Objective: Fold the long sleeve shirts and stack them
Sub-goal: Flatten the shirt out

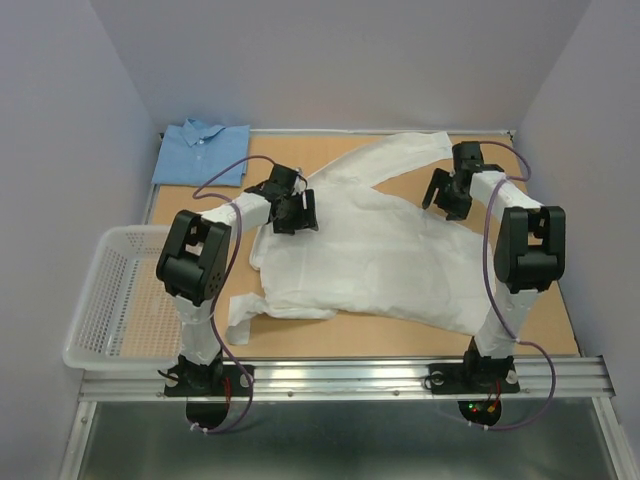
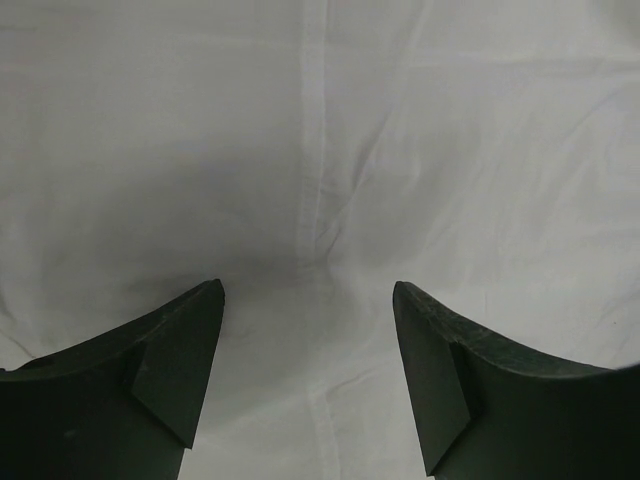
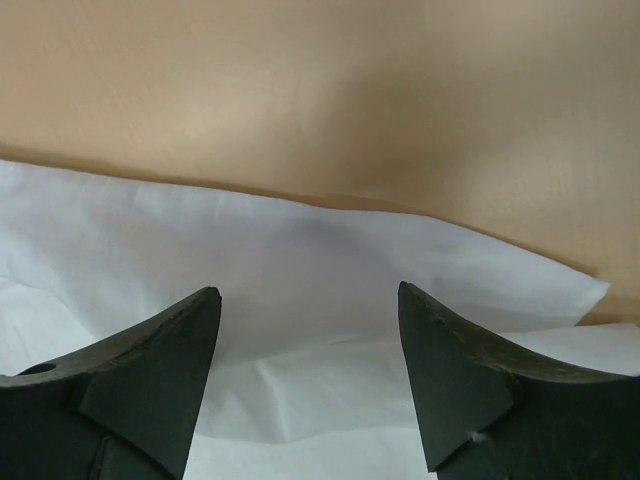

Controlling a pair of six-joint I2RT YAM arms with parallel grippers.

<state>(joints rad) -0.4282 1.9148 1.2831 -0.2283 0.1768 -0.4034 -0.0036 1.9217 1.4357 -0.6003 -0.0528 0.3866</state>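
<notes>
The left arm (image 1: 200, 320) and right arm (image 1: 497, 315) have white-wrapped links, chunky black joints and looping purple cables (image 1: 486, 250). The left gripper (image 1: 297, 215) and right gripper (image 1: 446, 200) are black, with wedge-shaped fingers (image 2: 170, 360).

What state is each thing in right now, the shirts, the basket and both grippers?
white shirt, spread out on the table, not folded
blue shirt, folded, at the far left corner
basket, empty, at the table's left edge
left gripper, open over the white shirt, holding nothing
right gripper, open over the white shirt's edge, holding nothing

Spread shirt (image 1: 380, 250) centre; folded shirt (image 1: 203, 152) far-left corner; basket (image 1: 88, 295) near left.
</notes>
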